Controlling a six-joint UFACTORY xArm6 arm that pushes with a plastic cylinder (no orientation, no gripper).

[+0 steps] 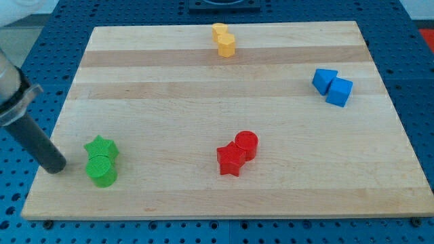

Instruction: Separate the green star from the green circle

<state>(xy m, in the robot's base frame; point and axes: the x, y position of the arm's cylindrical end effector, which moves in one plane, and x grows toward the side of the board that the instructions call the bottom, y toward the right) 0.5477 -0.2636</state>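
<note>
The green star sits near the board's lower left corner. The green circle lies just below it and touches it. My tip is at the board's left edge, a short way left of both green blocks and apart from them. The dark rod slants up to the view's left edge.
A red star and a red circle touch each other at the lower middle. Two yellow blocks sit at the top middle. Two blue blocks sit at the right. The wooden board lies on a blue perforated table.
</note>
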